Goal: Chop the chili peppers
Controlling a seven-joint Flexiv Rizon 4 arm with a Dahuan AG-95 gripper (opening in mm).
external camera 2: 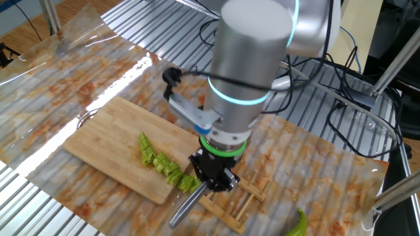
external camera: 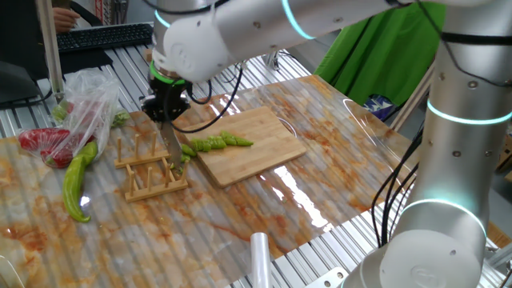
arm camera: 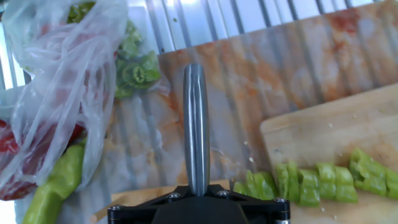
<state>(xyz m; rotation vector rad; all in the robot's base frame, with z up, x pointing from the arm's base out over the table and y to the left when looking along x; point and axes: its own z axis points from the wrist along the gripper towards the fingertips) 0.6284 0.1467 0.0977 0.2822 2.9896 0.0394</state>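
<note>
Knife over the rack, chopped chilies on the board

One fixed view: gripper (external camera: 166, 108) clamped tight on a knife (external camera: 173, 144) above the wooden rack (external camera: 150, 170); a misaligned descent could jam it. Other fixed view: chili peppers (external camera 2: 164, 165) lie cut on the cutting board (external camera 2: 111, 131). Hand view: the plastic bag (arm camera: 56, 81) sits near, a snag risk.

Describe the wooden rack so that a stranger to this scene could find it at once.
Start at the pale bamboo cutting board in the middle of the table. Just off the end where the chopped green chili pieces trail stands a small wooden rack; unlike the flat board, it has upright pegs.
</note>
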